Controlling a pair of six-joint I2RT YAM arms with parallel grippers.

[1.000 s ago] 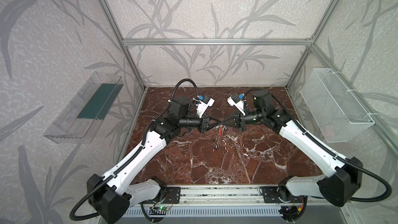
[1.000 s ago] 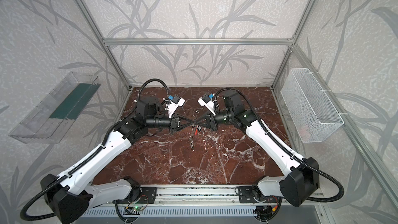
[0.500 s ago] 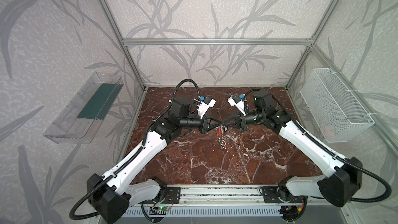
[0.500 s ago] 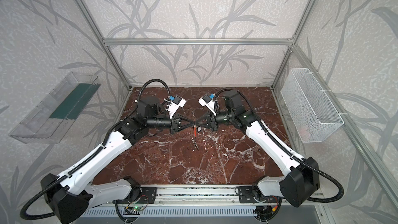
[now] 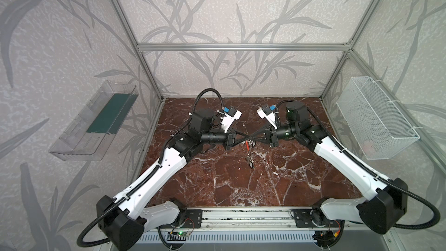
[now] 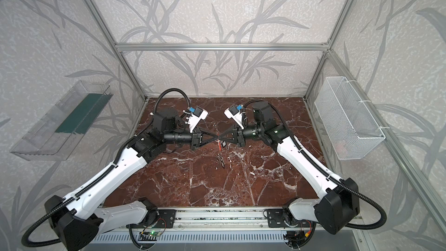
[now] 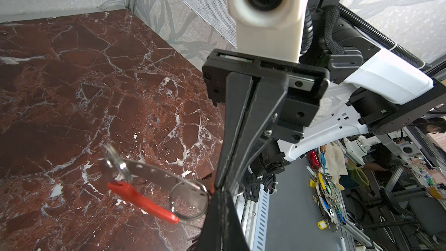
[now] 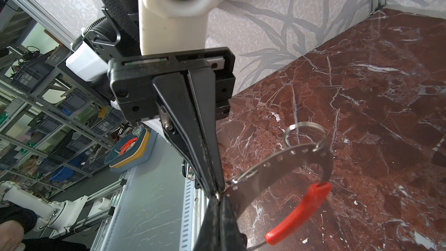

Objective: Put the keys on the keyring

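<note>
The keyring (image 8: pixel 277 162), a flat grey band with small holes and a red arc (image 8: pixel 296 213), hangs above the marble between both arms. Small wire rings (image 7: pixel 189 199) sit in its holes. My left gripper (image 7: pixel 220 190) and right gripper (image 8: pixel 218 195) meet tip to tip at the band's end, both shut on it, as both top views show (image 5: pixel 249 138). One of the keys (image 5: pixel 249 162) hangs in the air below, also visible in a top view (image 6: pixel 222 162). A small black tag (image 5: pixel 253 144) shows beside the red arc; I cannot tell whether it hangs or lies.
A white wire basket (image 5: pixel 376 121) hangs on the right wall and a clear plastic tray (image 5: pixel 96 121) on the left wall. An aluminium rail (image 5: pixel 241 218) carrying both arm bases runs along the front edge of the marble table (image 5: pixel 241 189).
My left gripper has shut. The right arm has held still with the keyring.
</note>
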